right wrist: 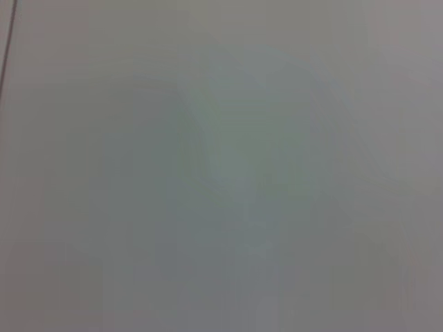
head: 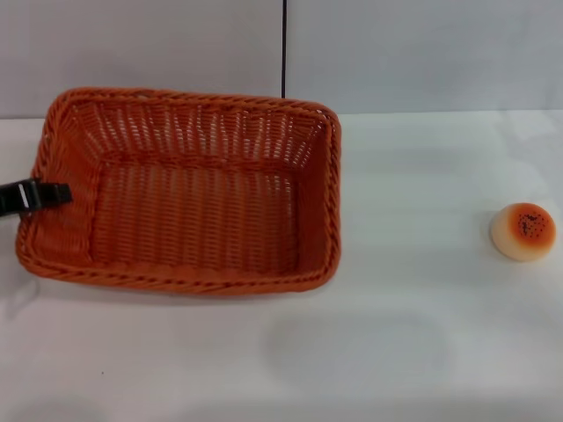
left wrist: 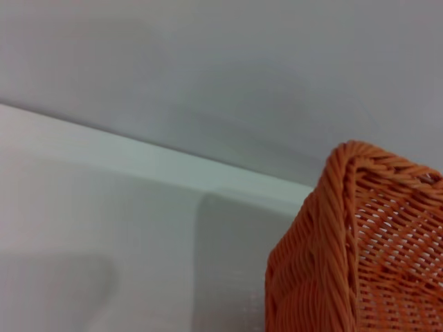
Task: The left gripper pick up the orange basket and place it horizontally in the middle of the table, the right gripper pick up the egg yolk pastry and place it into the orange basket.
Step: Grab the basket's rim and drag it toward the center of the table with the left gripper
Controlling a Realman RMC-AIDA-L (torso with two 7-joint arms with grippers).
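The orange basket (head: 189,189) lies lengthwise on the white table (head: 413,334), left of centre, with nothing inside it. My left gripper (head: 37,196) reaches in from the left edge and is shut on the basket's left rim; one black finger lies over the rim and inner wall. A corner of the orange basket (left wrist: 360,249) fills the near part of the left wrist view. The egg yolk pastry (head: 523,231) sits alone at the far right of the table. My right gripper is out of view, and the right wrist view shows only a blank pale surface.
A grey wall (head: 413,53) with a dark vertical seam (head: 284,48) rises just behind the basket's far rim. Bare tabletop lies between the basket and the pastry and along the front.
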